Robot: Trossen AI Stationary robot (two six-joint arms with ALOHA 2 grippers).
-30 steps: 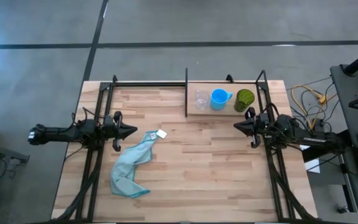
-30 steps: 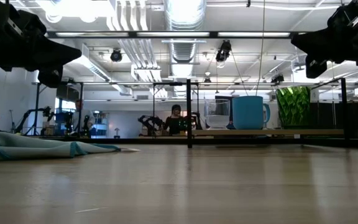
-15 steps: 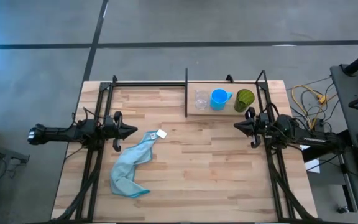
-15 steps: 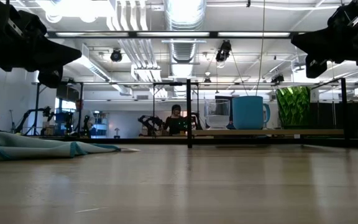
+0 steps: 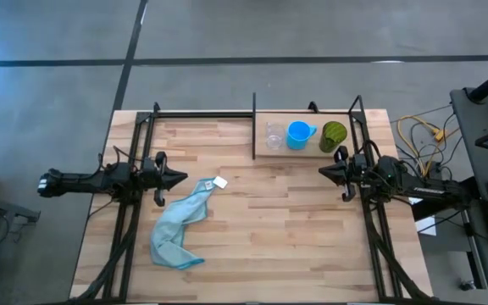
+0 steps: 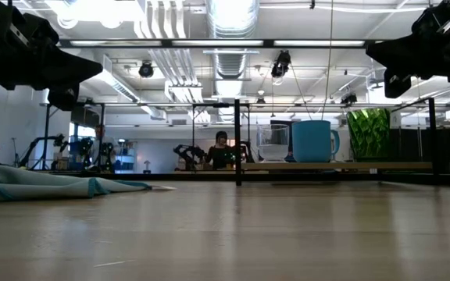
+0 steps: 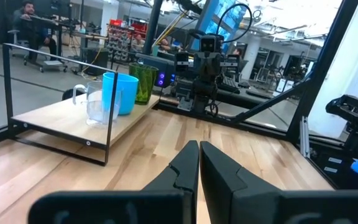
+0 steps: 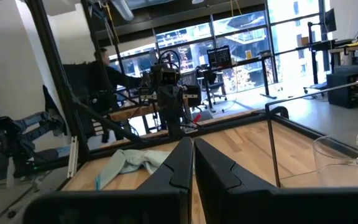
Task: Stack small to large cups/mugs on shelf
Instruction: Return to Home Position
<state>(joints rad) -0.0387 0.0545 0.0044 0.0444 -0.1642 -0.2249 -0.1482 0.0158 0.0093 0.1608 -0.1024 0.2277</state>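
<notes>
The table point(image 5: 261, 220) carries the shelf point(image 5: 303, 153) at its far right corner. The cloth point(image 5: 176, 224) lies crumpled on the left half. On the shelf the three vessels stand in one row, apart from each other. The green cup point(image 5: 334, 135) is at the right end, the blue mug point(image 5: 298, 134) in the middle and the clear cup point(image 5: 274, 135) at the left end. Placing looks done.

The left gripper point(image 5: 180, 179) hangs at the table's left side, just beside the cloth's upper corner. The right gripper point(image 5: 322, 173) hangs at the right side, just in front of the shelf near the green cup. Each points inward at the other. Both have their fingers pressed together and carry nothing.

Both arms are already parked. The right arm is the one to watch, since it sits near the shelf's black rods and the green cup. If it moves, it should pull straight away from the shelf with no swing towards it. The left should stay above the cloth so as not to drag it.

The high view best shows the row's order and spacing. The low view shows the vessels upright on the board, with a person point(image 6: 222, 151) in the room behind. The wrist views show best that the fingers meet.
</notes>
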